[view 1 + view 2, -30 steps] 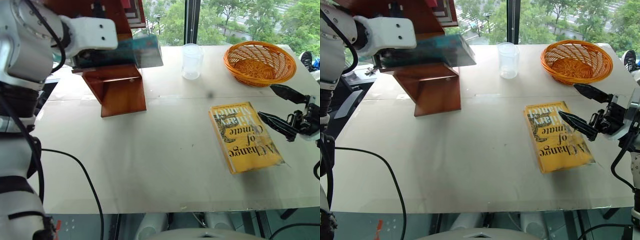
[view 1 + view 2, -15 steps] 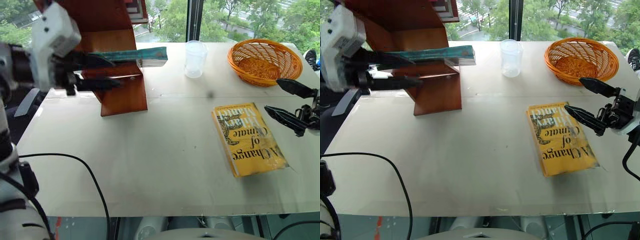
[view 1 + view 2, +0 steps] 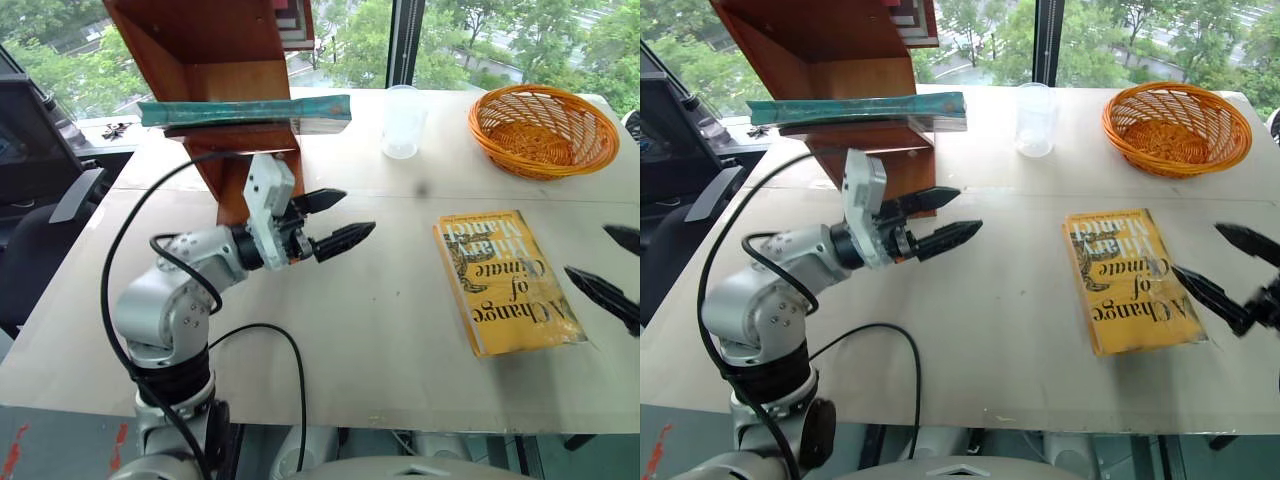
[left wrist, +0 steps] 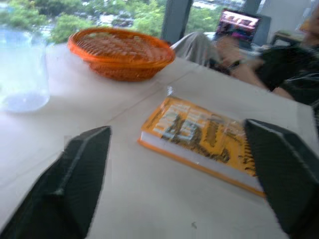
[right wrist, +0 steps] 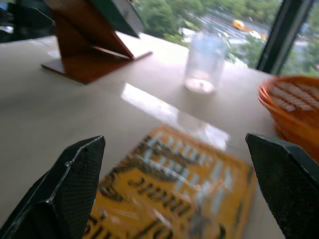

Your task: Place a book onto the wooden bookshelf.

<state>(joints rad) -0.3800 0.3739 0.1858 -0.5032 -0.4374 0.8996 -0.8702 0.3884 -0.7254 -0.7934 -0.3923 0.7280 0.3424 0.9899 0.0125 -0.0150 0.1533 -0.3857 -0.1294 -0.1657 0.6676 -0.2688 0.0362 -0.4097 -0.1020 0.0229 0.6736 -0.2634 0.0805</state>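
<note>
Teal book [image 3: 245,111] lies flat on the lower board of the wooden bookshelf [image 3: 215,60] at the tabletop's far-left corner, one end overhanging the board toward the cup. Looks placed, nothing gripping it

Handling, my read: thin stiff hardcover, light, worn cover so probably not too slick. Won't flex much. If it needs a nudge, pinch the overhanging end across its thickness or push on the edge; the overhang could tip it if bumped

Left gripper [image 3: 335,217] is spread wide and empty, just in front of the shelf base, well above the tabletop [image 3: 330,330]. Right gripper [image 3: 1230,270] also spread, empty, at the right edge beside the yellow book [image 3: 508,281]

Containers: orange wicker basket [image 3: 543,128] at the far-right corner, appears empty. Clear plastic cup [image 3: 402,121] at the far edge between shelf and basket, appears empty too
</note>
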